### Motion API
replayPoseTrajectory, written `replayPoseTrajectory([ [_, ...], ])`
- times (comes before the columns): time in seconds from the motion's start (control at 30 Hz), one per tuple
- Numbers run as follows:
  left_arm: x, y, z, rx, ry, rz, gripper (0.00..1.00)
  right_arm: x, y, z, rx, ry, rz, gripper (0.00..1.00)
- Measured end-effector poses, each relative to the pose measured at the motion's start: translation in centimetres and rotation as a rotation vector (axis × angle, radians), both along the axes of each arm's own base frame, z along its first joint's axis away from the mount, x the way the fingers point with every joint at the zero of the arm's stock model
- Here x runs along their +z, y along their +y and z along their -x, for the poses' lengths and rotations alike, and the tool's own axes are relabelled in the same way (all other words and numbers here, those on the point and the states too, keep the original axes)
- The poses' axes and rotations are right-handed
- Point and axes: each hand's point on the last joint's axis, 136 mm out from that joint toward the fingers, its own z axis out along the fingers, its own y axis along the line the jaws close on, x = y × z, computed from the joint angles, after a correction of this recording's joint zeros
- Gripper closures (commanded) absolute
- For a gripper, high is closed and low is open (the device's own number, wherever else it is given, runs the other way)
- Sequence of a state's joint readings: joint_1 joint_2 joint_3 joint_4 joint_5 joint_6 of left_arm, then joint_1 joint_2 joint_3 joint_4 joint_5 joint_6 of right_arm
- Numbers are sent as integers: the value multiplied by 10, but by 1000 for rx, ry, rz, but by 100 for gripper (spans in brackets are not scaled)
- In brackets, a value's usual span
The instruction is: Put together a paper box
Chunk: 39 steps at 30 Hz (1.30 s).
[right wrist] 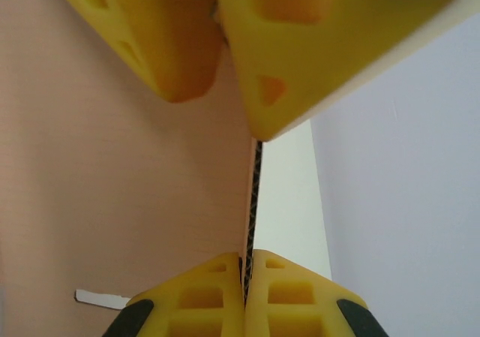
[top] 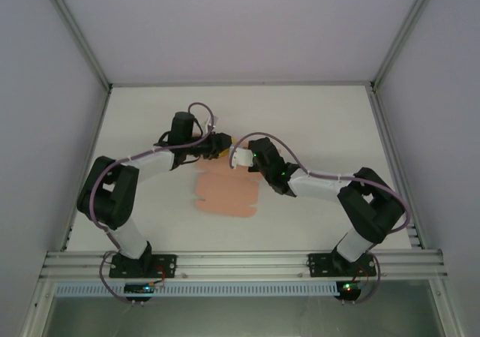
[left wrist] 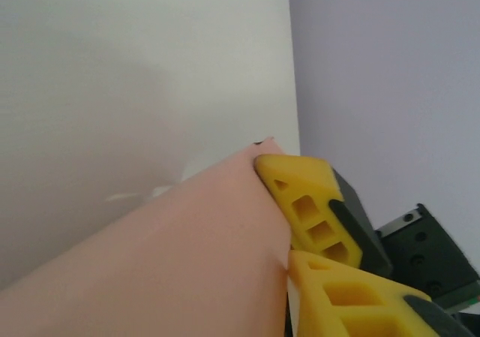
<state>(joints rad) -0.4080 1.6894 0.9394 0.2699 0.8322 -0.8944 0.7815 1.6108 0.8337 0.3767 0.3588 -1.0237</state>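
Right gripper [right wrist: 245, 288] pinched tight on an edge of the paper box [right wrist: 112, 202], left gripper [right wrist: 217, 108] just ahead on that same edge, fingers either side, hold unclear, sheet spreading back beneath both grippers over the white table [top: 322, 127]

Salmon-pink plain paper box [top: 227, 192]; yellow fingers [left wrist: 309, 202]; white table [top: 322, 123].

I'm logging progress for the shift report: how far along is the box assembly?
Barely started. Done: no fold that I can see; the paper box is an open sheet on the table. In hand: the right claw is shut on its far edge, with the left claw at the same edge, grip unclear. Left: raising the walls and tucking the tabs.
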Motion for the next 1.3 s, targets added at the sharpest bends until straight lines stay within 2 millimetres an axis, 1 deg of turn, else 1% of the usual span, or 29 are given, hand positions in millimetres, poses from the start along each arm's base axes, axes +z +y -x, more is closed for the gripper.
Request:
replayPoseTrajectory([
  [0.07, -4, 4, 2, 7, -8, -37, 33, -2, -1, 1, -1, 7, 8, 100],
  [0.1, -6, 8, 3, 16, -19, -64, 21, -2, -3, 1, -3, 13, 9, 100],
  [0.17, -4, 19, 3, 54, -41, -119, 0, -1, -6, 1, -6, 18, 10, 100],
  [0.27, 10, 41, 7, 110, -120, -205, 0, 4, -14, 0, -19, 20, 12, 100],
  [0.37, 25, 69, 11, 190, -206, -304, 0, 8, -25, -2, -41, 26, 16, 100],
  [0.43, 23, 92, 11, 254, -225, -370, 0, 13, -31, -2, -47, 28, 12, 100],
  [0.5, 8, 121, 11, 327, -205, -445, 0, 21, -35, -1, -47, 28, -8, 100],
  [0.57, -18, 148, 15, 383, -158, -531, 0, 29, -38, 0, -45, 30, -33, 100],
  [0.6, -31, 158, 19, 397, -135, -570, 0, 32, -39, 1, -44, 32, -45, 100],
  [0.67, -52, 169, 29, 398, -98, -633, 0, 36, -40, 2, -39, 39, -69, 100],
  [0.77, -69, 173, 36, 385, -77, -670, 0, 38, -41, 4, -36, 51, -87, 100],
  [0.83, -72, 173, 34, 383, -85, -669, 0, 37, -41, 5, -33, 60, -93, 100],
  [1.07, -73, 163, 19, 372, -154, -621, 0, 32, -38, 8, -25, 93, -112, 100],
  [1.2, -71, 156, 14, 356, -183, -588, 0, 33, -37, 11, -17, 106, -128, 100],
  [1.3, -66, 146, 14, 325, -218, -528, 0, 34, -36, 13, -12, 116, -139, 99],
])
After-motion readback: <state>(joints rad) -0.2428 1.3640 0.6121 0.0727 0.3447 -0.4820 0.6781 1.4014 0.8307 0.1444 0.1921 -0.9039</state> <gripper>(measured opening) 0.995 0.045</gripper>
